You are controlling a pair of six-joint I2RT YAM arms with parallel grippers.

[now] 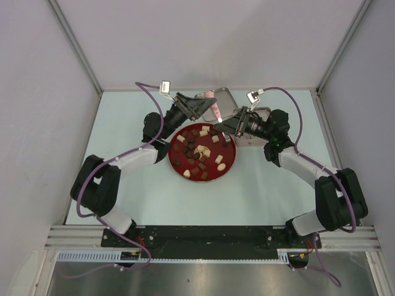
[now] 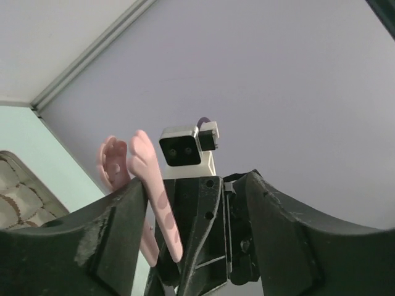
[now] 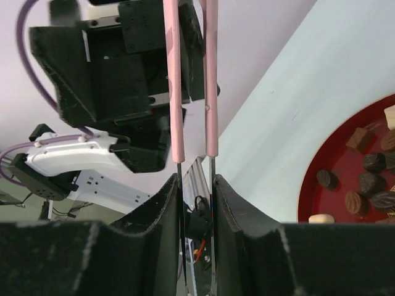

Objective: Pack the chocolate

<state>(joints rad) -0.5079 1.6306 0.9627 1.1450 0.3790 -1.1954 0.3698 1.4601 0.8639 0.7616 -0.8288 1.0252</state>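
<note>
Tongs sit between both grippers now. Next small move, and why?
Probably back the left gripper off the pink tongs: its jaws stand open, while the right gripper is shut on both tong arms. That frees the tongs for the chocolates on the red plate.

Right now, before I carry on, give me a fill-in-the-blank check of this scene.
The plate under the chocolates is coloured ___.
The right gripper is ___ on the pink tongs.
The left gripper stands ___.
Missing words: red; shut; open.
</note>
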